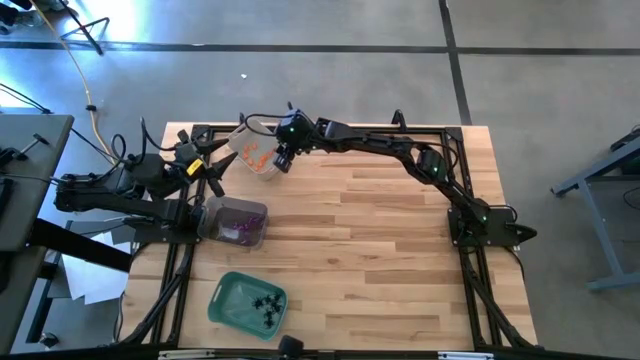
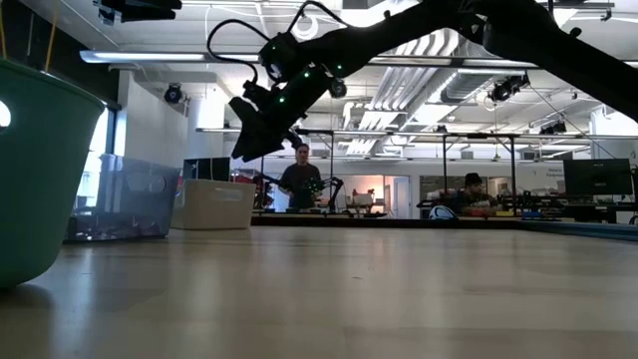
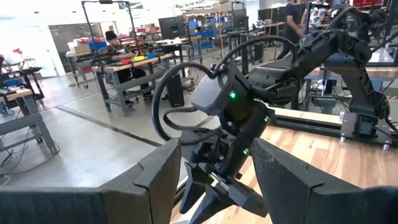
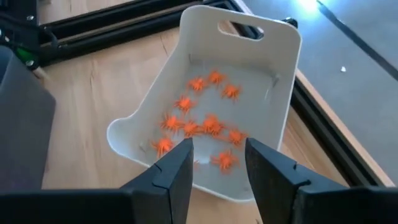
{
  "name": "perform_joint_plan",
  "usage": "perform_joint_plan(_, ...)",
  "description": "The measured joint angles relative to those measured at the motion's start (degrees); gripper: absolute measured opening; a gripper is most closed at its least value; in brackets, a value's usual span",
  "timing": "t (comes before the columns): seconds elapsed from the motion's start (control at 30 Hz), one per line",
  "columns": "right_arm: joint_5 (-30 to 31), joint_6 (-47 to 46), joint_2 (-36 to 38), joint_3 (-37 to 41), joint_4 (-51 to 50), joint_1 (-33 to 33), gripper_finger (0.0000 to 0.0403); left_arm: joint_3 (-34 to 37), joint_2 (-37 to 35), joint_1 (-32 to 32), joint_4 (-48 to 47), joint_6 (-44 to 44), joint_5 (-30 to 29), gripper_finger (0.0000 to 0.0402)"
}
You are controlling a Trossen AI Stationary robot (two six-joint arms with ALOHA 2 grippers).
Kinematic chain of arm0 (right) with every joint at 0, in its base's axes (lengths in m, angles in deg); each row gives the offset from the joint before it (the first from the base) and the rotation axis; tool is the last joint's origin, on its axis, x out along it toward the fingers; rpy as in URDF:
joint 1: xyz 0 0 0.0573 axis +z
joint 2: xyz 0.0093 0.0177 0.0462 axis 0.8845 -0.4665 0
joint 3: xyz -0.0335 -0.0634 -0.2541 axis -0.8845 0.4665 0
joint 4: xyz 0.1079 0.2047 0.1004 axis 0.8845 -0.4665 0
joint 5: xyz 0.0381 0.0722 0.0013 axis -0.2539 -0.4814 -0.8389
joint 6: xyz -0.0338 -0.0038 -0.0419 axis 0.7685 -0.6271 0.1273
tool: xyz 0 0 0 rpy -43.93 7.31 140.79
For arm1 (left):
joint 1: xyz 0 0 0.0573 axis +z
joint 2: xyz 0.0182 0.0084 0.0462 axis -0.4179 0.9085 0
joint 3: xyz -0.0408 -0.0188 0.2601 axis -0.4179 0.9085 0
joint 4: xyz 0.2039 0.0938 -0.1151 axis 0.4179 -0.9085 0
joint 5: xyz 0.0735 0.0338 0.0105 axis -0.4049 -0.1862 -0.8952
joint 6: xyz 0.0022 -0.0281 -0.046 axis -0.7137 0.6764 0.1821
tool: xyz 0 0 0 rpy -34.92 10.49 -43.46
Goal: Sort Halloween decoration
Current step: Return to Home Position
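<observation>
A white tray (image 4: 236, 68) at the table's far left holds several orange trinkets (image 4: 205, 124); it also shows in the high view (image 1: 256, 152). My right gripper (image 4: 217, 155) hovers above it, open and empty, fingers pointing down; it shows in the high view (image 1: 284, 160). A clear tray (image 1: 232, 222) holds purple trinkets (image 1: 240, 230). A green tray (image 1: 248, 303) holds black spider-like trinkets (image 1: 265, 304). My left gripper (image 3: 214, 171) is open and empty, held above the table's left edge, pointing toward the right arm.
The bare wooden tabletop (image 1: 380, 260) spreads to the right of the three trays. Black frame rails (image 1: 350, 130) run along the far edge and both sides. People sit and stand at benches (image 2: 302, 184) in the room beyond.
</observation>
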Motion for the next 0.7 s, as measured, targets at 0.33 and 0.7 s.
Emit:
perform_joint_plan(0.33, -1.4, -1.5, 0.1, 0.0, 10.0, 1.8, 0.0142, 0.0, 0.0, 0.0, 0.0, 0.0, 0.0, 0.0186)
perform_joint_plan(0.7, -2.1, -1.9, 0.1, 0.0, 22.9, 3.7, 0.0142, 0.0, 0.0, 0.0, 0.0, 0.0, 0.0, 0.0186)
